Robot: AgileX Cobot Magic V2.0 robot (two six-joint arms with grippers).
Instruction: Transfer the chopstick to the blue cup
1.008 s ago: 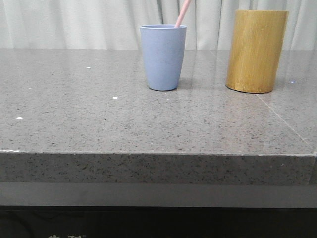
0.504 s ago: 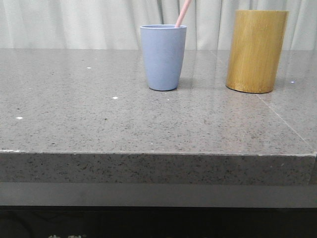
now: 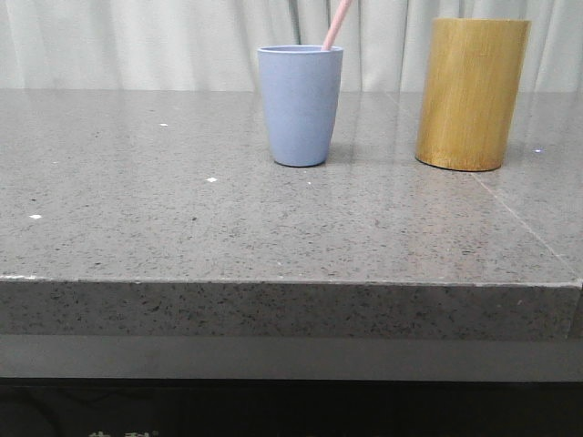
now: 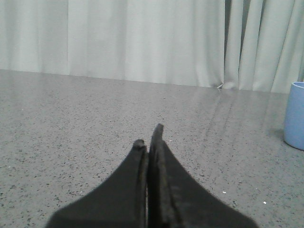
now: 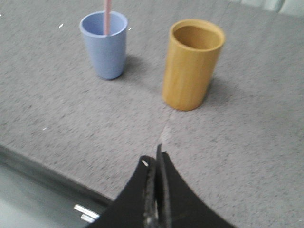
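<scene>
The blue cup (image 3: 301, 105) stands upright at the back middle of the grey stone table. The pale pink chopstick (image 3: 336, 25) stands in it, leaning right and rising past the frame's top. From the right wrist view the blue cup (image 5: 105, 43) holds the chopstick (image 5: 107, 16) inside its rim. My right gripper (image 5: 155, 160) is shut with nothing in it, hanging above the table's front edge, well short of both cups. My left gripper (image 4: 148, 137) is shut and empty, low over bare table, with the blue cup (image 4: 295, 115) off at the side.
A taller yellow-brown bamboo holder (image 3: 471, 94) stands to the right of the blue cup; its inside (image 5: 195, 39) looks empty. Pale curtains (image 3: 146, 41) hang behind the table. The table's front edge (image 3: 291, 282) runs across the near side.
</scene>
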